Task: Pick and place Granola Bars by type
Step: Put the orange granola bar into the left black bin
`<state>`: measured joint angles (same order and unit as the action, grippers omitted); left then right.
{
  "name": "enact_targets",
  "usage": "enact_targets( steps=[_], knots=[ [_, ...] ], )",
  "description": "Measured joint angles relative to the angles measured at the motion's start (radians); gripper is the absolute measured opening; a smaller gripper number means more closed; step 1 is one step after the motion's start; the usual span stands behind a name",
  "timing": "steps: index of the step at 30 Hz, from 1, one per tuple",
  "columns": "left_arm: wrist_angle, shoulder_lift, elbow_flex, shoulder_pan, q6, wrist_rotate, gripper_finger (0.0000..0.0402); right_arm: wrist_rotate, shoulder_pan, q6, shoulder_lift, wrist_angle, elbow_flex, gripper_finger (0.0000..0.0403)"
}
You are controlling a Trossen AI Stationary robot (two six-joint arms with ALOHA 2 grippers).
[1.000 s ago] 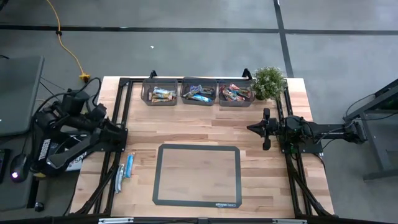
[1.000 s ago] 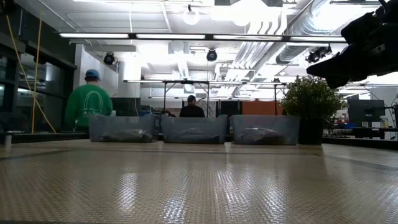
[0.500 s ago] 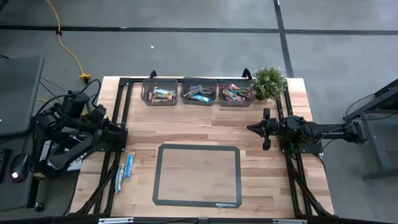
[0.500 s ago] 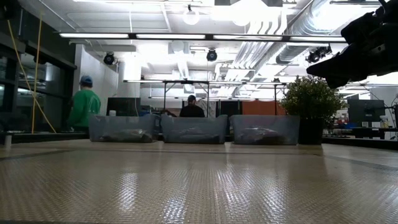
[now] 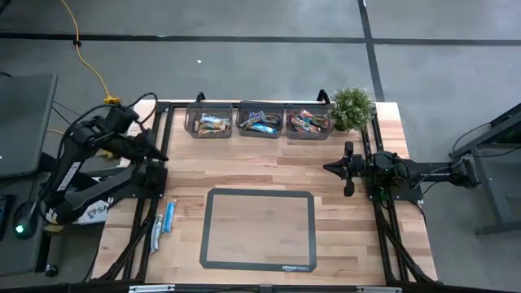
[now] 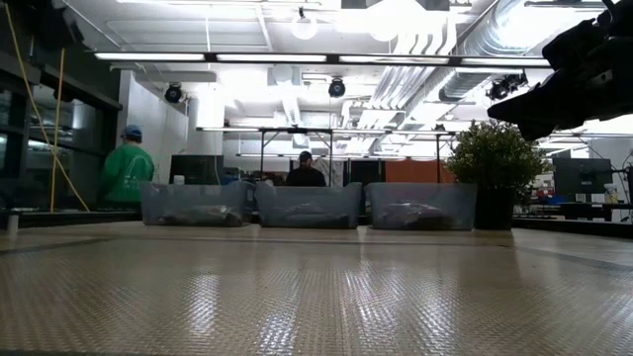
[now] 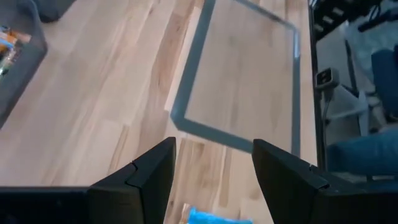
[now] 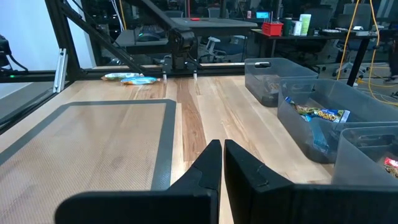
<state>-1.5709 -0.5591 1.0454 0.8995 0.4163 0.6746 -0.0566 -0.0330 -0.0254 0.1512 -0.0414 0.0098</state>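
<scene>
Two granola bars lie flat on the wood left of the grey mat: a bright blue one (image 5: pixel 169 216) and a pale one (image 5: pixel 156 233). Both also show far off in the right wrist view, the bars (image 8: pixel 130 78). A corner of the blue bar (image 7: pixel 211 216) peeks in below my left gripper (image 7: pixel 214 149), which is open and hangs above the table's left side (image 5: pixel 159 155). More bars fill three clear bins at the far edge (image 5: pixel 212 124) (image 5: pixel 260 123) (image 5: pixel 308 122). My right gripper (image 5: pixel 346 168) is shut, holds nothing and hovers at the right (image 8: pixel 221 152).
A grey-framed mat (image 5: pixel 259 228) lies in the near middle of the table. A potted plant (image 5: pixel 352 107) stands right of the bins at the far right corner. Black frame rails run along both sides. People stand in the room behind the table (image 6: pixel 124 168).
My left arm has unfolded from its rest at the table's left side and swung toward the far edge. The bars and my right arm have kept still. The person in green behind the table has walked left.
</scene>
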Motion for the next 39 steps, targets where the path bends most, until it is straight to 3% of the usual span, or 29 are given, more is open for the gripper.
enact_targets(
  steps=[7,26,36,39],
  knots=[
    [0.0,-0.104,0.0,-0.135,0.048,-0.094,0.0209,0.0,0.0,0.0,0.0,0.0,0.0,0.0002],
    [0.003,-0.237,0.0,-0.703,0.134,-0.436,0.0209,0.0,0.0,0.0,0.0,0.0,0.0,0.0003],
    [0.076,-0.414,0.0,-0.998,0.185,-0.607,0.0209,0.0,0.0,0.0,0.0,0.0,0.0,0.0003],
    [0.078,-0.453,0.0,-1.047,0.174,-0.61,0.0209,0.0,0.0,0.0,0.0,0.0,0.0,0.0002]
  ],
)
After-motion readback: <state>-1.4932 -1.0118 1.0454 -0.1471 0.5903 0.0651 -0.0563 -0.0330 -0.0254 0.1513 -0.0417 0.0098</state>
